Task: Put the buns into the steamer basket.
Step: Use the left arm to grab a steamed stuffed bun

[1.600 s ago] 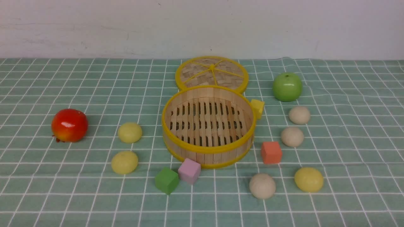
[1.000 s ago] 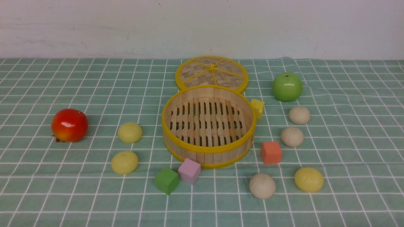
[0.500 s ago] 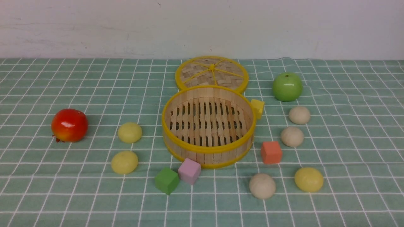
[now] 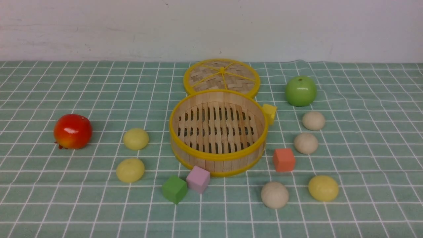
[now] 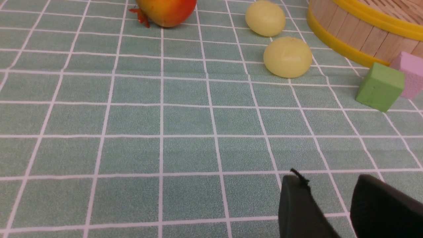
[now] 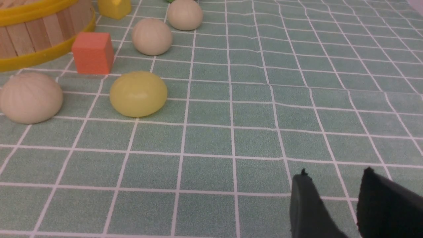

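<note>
The steamer basket (image 4: pixel 216 157) stands empty mid-table. Left of it lie two pale yellow buns (image 4: pixel 135 138) (image 4: pixel 130 170). On its right lie three cream-beige buns (image 4: pixel 313 120) (image 4: pixel 306 143) (image 4: pixel 274 194) and a yellow bun (image 4: pixel 323 188). Neither arm shows in the front view. My left gripper (image 5: pixel 327 180) is open and empty over bare cloth, well short of the nearer yellow bun (image 5: pixel 288 57). My right gripper (image 6: pixel 335 174) is open and empty too, apart from the yellow bun (image 6: pixel 138 94) and a beige bun (image 6: pixel 30 97).
The woven lid (image 4: pixel 221 76) lies behind the basket. A green apple (image 4: pixel 300 91) sits back right, a red pomegranate (image 4: pixel 72 131) far left. Foam cubes ring the basket: green (image 4: pixel 174 189), pink (image 4: pixel 198 178), orange (image 4: pixel 284 159), yellow (image 4: pixel 270 113).
</note>
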`<state>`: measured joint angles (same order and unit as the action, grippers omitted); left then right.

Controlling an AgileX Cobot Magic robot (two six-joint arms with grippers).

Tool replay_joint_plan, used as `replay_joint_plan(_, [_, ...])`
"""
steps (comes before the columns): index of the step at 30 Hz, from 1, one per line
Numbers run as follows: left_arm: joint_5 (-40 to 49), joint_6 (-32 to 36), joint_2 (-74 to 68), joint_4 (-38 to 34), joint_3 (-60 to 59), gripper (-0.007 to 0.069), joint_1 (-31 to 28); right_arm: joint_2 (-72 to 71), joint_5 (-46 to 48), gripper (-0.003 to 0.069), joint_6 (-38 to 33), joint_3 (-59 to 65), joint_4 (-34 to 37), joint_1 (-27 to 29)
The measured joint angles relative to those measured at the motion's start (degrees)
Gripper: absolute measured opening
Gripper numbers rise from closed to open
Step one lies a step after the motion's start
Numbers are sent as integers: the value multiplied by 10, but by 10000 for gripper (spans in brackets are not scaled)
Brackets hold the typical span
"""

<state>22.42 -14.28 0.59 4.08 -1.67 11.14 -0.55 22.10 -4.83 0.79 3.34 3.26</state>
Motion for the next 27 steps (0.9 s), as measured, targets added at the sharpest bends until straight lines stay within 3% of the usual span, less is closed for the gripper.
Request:
replay_joint_plan(5, [-31, 0, 0, -1, -1, 238, 0, 0, 0, 239, 0, 0, 0, 0])
replay_joint_plan(11, [-133, 0, 0, -7, -1, 238, 0, 0, 0, 239, 0, 0, 0, 0])
replay_joint_plan(22, [-168, -5, 0, -14, -1, 238, 0, 0, 0, 239, 0, 0, 0, 0])
replay_joint_plan(27, [-258, -19, 0, -26, -1, 238, 0, 0, 0, 239, 0, 0, 0, 0])
